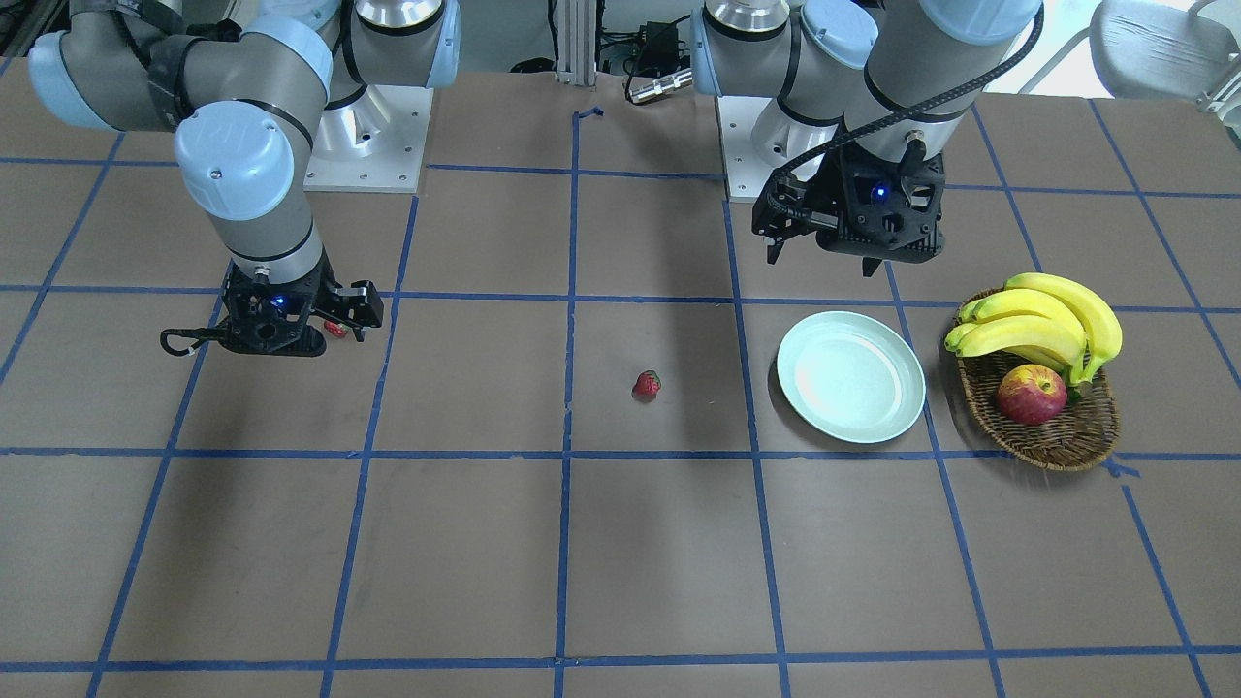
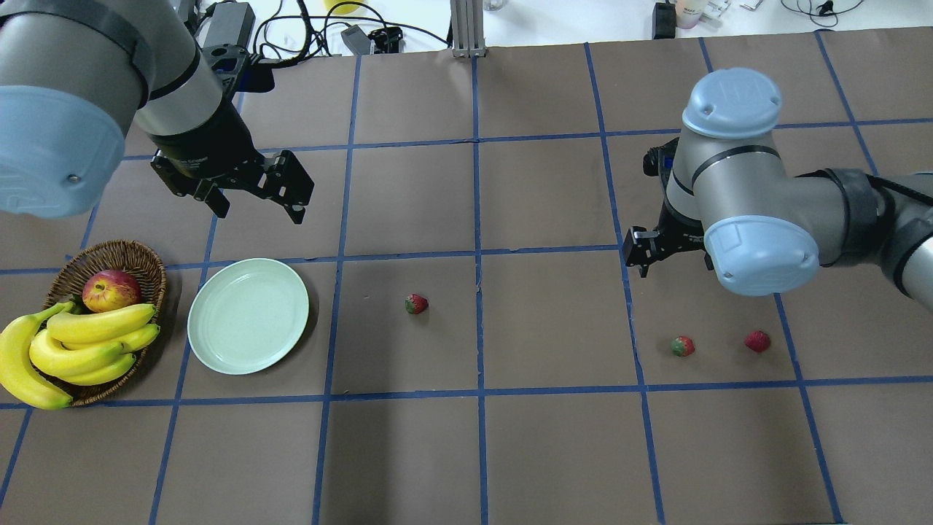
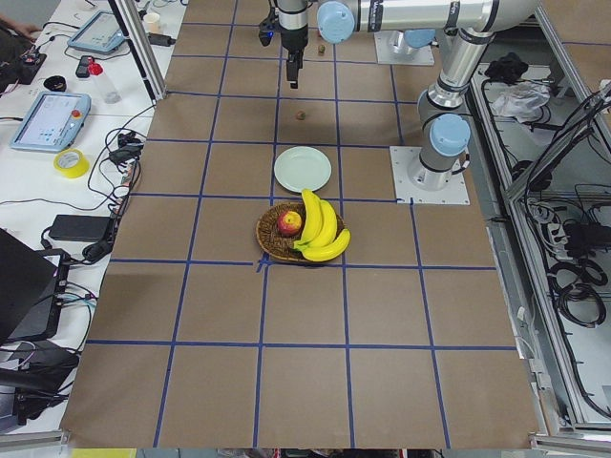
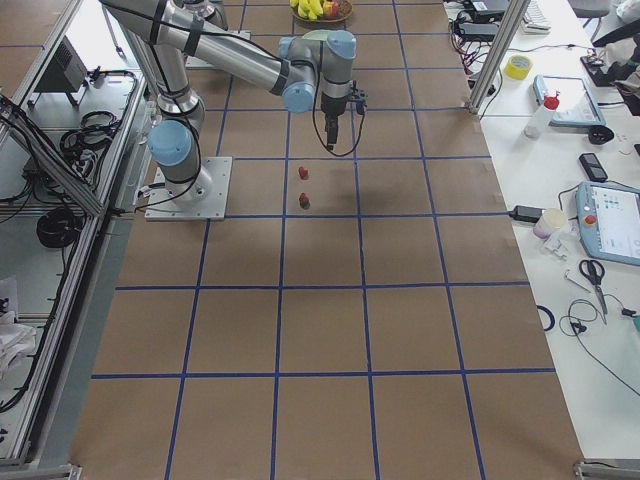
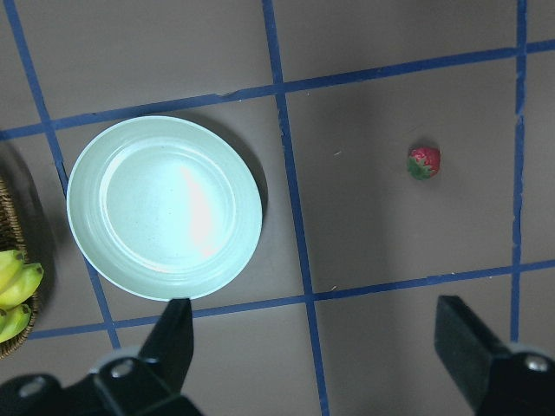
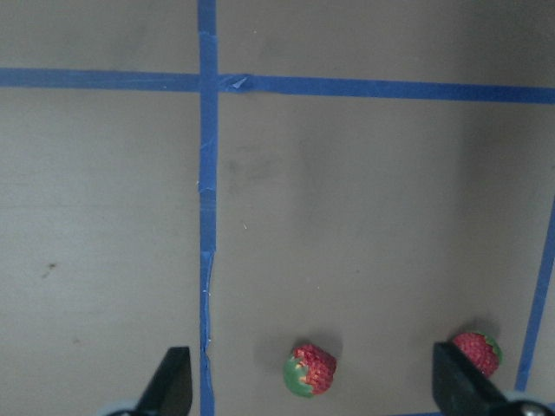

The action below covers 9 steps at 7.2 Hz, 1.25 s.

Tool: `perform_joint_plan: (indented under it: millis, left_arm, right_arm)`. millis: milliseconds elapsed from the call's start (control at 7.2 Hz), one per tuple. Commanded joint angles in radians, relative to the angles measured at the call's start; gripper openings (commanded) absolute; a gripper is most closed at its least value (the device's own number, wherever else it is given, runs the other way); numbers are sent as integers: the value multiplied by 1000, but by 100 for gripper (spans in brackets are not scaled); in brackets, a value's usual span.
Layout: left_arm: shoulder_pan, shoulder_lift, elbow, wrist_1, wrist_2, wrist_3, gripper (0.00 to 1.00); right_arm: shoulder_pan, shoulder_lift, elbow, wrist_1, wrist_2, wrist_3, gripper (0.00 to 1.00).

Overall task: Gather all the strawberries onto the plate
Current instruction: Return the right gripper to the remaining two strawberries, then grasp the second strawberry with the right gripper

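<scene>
While the left claw (image 2: 256,200) hangs spread wide in the overhead view's upper left, above the plate (image 2: 248,316), the right claw (image 6: 316,386), also apart, hovers at centre right near one strawberry (image 2: 683,345) and another strawberry (image 2: 757,340) beside it; the third strawberry (image 2: 416,304) lies on the table (image 2: 510,452) right of the plate

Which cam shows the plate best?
Left wrist-mounted: the plate is large, its whole rim in frame, and it is empty. Overhead and front-facing show it whole but smaller. Exterior left shows it tiny. It is mostly hidden behind the arm in exterior right and not visible in right wrist.
</scene>
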Motion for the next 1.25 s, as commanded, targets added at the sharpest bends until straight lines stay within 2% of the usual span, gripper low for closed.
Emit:
perform_joint_plan:
  millis: [0,139,278,556,694,972,1111]
  left_arm:
    - [0,0,0,-1,-1,0,100]
    - [0,0,0,-1,0,0,100]
    - [0,0,0,0,-1,0,100]
    - [0,9,0,-1,-6,0,100]
    - [2,0,-2,-1,3,3,100]
    - [6,-12,-2,95,-7,-14,100]
    - [9,-15,1,106,-6,-44,100]
  right_arm:
    - [-51,-12,141,-142,5,-56,93]
    - [-66,-10,256,-305,32,-58,94]
    - [-73,-10,328,-415,35,-61,96]
    - [-120,-2,337,-394,79,-81,95]
    - [-132,-1,335,-385,83,-81,88]
    - [-143,27,337,-385,114,-73,85]
    - [-143,27,338,-385,112,-73,81]
